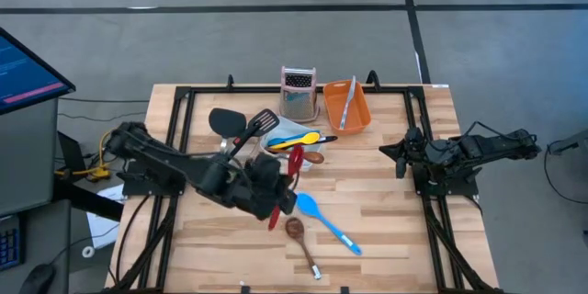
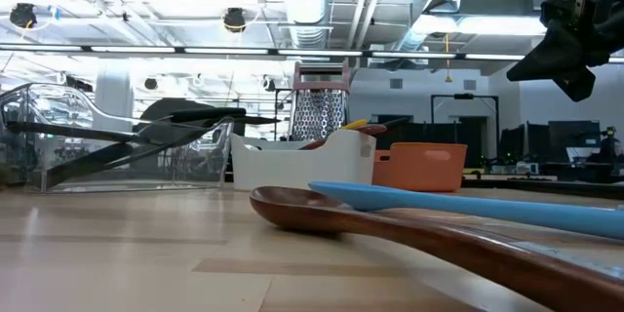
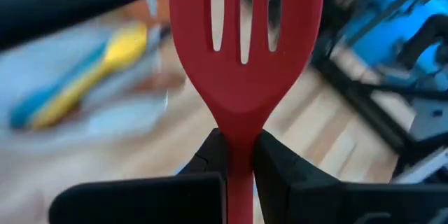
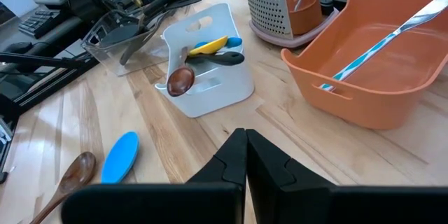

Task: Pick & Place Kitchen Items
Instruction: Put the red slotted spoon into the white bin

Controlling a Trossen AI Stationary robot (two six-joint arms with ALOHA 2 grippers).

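A red slotted turner (image 1: 295,160) hangs above the middle of the table with my left gripper (image 1: 280,189) shut on it; its slotted head (image 3: 245,35) fills the left wrist view. On the table in front of it lie a blue spoon (image 1: 323,218) and a wooden spoon (image 1: 299,235). A white tub (image 1: 289,136) holds yellow, blue and wooden utensils. A clear tub (image 4: 122,31) holds black spatulas (image 1: 241,126). My right gripper (image 4: 246,155) waits shut at the table's right side. My left gripper pinches the red turner's neck (image 3: 238,122), just below the slotted head, between its two fingers (image 3: 210,155). The fingers lie across the turner. Its head points toward the far edge and its handle end (image 1: 273,223) toward the near edge. It is lifted clear of the table.
An orange tub (image 1: 347,106) with a blue-handled utensil stands at the far edge, beside a steel box grater (image 1: 298,94). A black frame rail (image 1: 184,138) runs along each side of the wooden table. A monitor (image 1: 23,69) stands off the table's left.
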